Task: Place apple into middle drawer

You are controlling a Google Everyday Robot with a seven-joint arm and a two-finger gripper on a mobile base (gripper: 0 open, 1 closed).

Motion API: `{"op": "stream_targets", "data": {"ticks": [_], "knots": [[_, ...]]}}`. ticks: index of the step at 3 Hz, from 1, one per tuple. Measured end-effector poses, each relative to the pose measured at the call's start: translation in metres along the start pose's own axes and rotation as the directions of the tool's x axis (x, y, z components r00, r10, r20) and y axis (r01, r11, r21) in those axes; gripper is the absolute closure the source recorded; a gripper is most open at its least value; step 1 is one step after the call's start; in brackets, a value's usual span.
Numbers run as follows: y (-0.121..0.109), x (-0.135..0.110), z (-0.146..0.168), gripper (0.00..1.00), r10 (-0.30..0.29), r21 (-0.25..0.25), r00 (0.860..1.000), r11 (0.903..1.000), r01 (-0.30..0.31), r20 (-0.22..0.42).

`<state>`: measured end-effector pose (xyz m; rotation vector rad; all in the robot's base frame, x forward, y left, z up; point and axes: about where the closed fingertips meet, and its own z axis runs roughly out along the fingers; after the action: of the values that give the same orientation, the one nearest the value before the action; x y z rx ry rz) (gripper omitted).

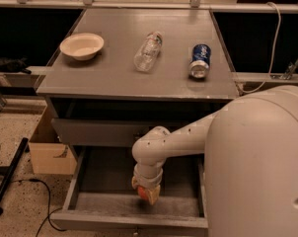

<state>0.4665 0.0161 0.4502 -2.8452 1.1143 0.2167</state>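
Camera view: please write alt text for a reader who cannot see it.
The robot's gripper reaches down into the open middle drawer, with the apple at its tip. On the table above are a bowl, a bottle on its side and a can on its side.

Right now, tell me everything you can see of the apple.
The apple is small, round and red-orange, with smooth-looking skin. Only its lower part shows, because the gripper sits directly over it and hides the top. It is inside the open middle drawer, near the front wall and about mid-width. Whether it rests on the drawer floor or hangs just above it cannot be told.
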Motion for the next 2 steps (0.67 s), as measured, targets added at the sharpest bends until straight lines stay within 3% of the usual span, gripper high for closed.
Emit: {"op": "stream_targets", "data": {"ticks": [1,2], "knots": [[0.0008,-0.0019,0.0033,1.00,-0.004,0.015,1.000,0.9999,0.004,-0.008],[-0.0010,-0.0050,0.0040,1.00,-0.006,0.070,0.998,0.9975,0.011,-0.068]]}}
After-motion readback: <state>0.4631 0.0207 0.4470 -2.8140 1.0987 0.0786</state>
